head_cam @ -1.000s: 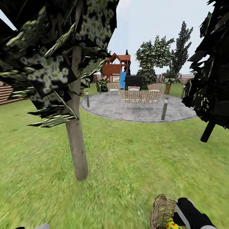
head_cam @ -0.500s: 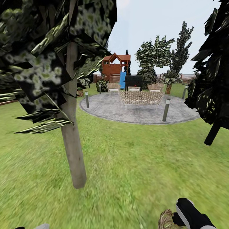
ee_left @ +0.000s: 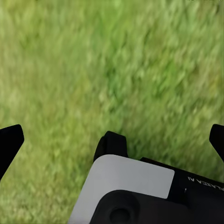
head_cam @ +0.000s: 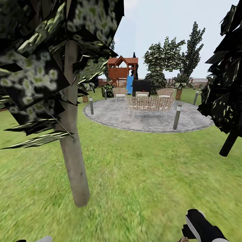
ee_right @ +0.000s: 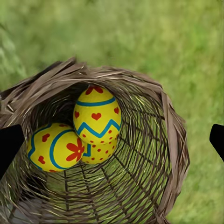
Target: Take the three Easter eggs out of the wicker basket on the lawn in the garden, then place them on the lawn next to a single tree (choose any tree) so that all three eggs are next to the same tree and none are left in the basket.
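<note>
The right gripper (ee_right: 112, 135) has its two dark fingertips (ee_right: 9, 144) spread wide apart, one at each edge of the right wrist view, clenching nothing. Between and beyond those fingertips sits the wicker basket (ee_right: 170, 140), its open mouth facing the camera and its woven wall curving round. All three Easter eggs (ee_right: 97, 115) lie inside it, bunched together against the bottom: one upright with a blue zigzag and red hearts, one (ee_right: 56, 147) beside it and touching, showing a red flower, and a third (ee_right: 99, 151) tucked under the pair, dotted red. Grass of the lawn (ee_right: 186, 46) shows past the basket's rim.

The left gripper (ee_left: 112, 140) is likewise released, its fingertips (ee_left: 10, 142) far apart with only blurred green turf between them.

From the head view, the black and white right arm (head_cam: 201, 228) pokes in at the lower edge, with a sliver of brown weave just beside it. The tree (head_cam: 72, 158) with the pale thick trunk stands close on the left side, rooted in the grass, its blocky mottled leaves overhead. Farther off lie a round grey patio (head_cam: 148, 117) with woven chairs (head_cam: 149, 103), short lamp posts (head_cam: 176, 117), a wooden playset (head_cam: 122, 70) and a dark-leaved tree (head_cam: 228, 87) at the right.
</note>
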